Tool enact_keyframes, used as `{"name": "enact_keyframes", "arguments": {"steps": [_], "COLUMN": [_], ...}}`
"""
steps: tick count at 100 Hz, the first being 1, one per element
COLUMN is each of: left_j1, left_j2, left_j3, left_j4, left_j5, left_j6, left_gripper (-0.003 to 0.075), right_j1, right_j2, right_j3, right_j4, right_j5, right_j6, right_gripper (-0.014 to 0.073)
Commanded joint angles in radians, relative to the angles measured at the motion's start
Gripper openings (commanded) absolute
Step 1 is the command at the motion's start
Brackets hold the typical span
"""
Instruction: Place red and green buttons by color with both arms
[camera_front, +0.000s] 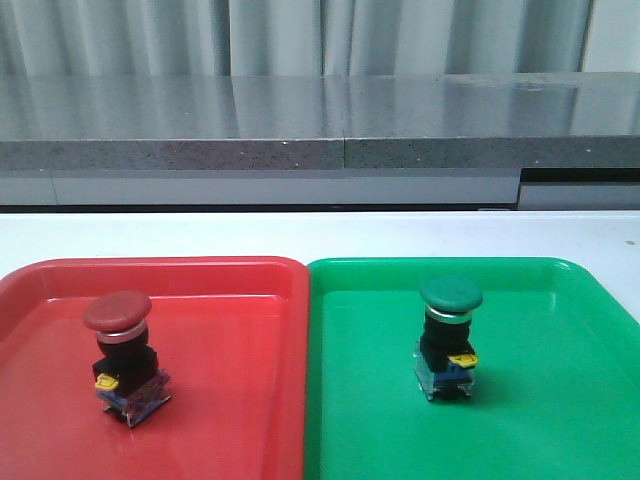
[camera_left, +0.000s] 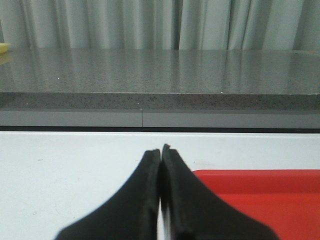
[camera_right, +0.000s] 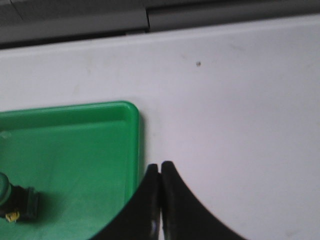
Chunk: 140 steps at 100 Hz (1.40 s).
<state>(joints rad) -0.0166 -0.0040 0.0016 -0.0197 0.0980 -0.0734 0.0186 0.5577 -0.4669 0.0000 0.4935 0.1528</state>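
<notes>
The dark-red mushroom-cap button (camera_front: 126, 355) is standing in the flat red plastic tray (camera_front: 240, 400) and the green-capped button (camera_front: 449, 338) in the green plastic tray (camera_front: 560, 400), colour-matched as the task asks; the left end effector (camera_left: 161, 150) and the right end effector (camera_right: 160, 167) are sitting pinched together and empty, off the trays' outer edges.

The right gripper (camera_right: 160, 167) is at the lower middle of the frame, its two black fingers pressed together with nothing between them, just beside the rounded corner of the green tray (camera_right: 131, 112). The tray fills the lower left of the frame and lies on a white table (camera_right: 235, 125). At the left edge, inside the tray, the green button (camera_right: 15, 202) shows only partly, with its black body and a small yellow tab.
</notes>
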Motion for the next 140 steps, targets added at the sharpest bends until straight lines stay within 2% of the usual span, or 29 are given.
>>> {"name": "enact_keyframes", "arguments": {"steps": [1, 12, 36, 54, 79, 88, 113, 140], "left_j1": [-0.002, -0.002, -0.002, -0.002, -0.002, -0.002, -0.002, -0.002], "left_j2": [-0.03, -0.03, -0.03, -0.03, -0.03, -0.03, -0.03, -0.03], "left_j3": [0.011, 0.011, 0.011, 0.011, 0.011, 0.011, 0.011, 0.011], "left_j4": [-0.007, -0.007, -0.007, -0.007, -0.007, -0.007, -0.007, -0.007], "left_j5": [-0.073, -0.073, -0.073, -0.073, -0.073, -0.073, -0.073, -0.073], "left_j6": [-0.001, -0.001, -0.001, -0.001, -0.001, -0.001, -0.001, -0.001], "left_gripper": [-0.002, -0.002, -0.002, -0.002, -0.002, -0.002, -0.002, -0.002], "right_j1": [-0.007, -0.007, -0.007, -0.007, -0.008, -0.022, -0.081, -0.082], "right_j2": [-0.095, -0.208, -0.34, -0.449, -0.59, -0.59, -0.59, -0.59], "right_j3": [0.034, 0.109, 0.232, 0.336, 0.447, 0.477, 0.477, 0.476], "right_j4": [-0.01, -0.01, -0.012, -0.063, -0.028, 0.021, 0.012, -0.014], "right_j5": [-0.193, -0.291, -0.305, -0.384, -0.449, -0.451, -0.488, -0.508], "right_j6": [-0.013, -0.013, -0.013, -0.013, -0.013, -0.013, -0.013, -0.013], "right_gripper": [-0.0064, -0.0064, -0.0064, -0.0064, -0.0064, -0.0064, -0.0064, -0.0064]}}
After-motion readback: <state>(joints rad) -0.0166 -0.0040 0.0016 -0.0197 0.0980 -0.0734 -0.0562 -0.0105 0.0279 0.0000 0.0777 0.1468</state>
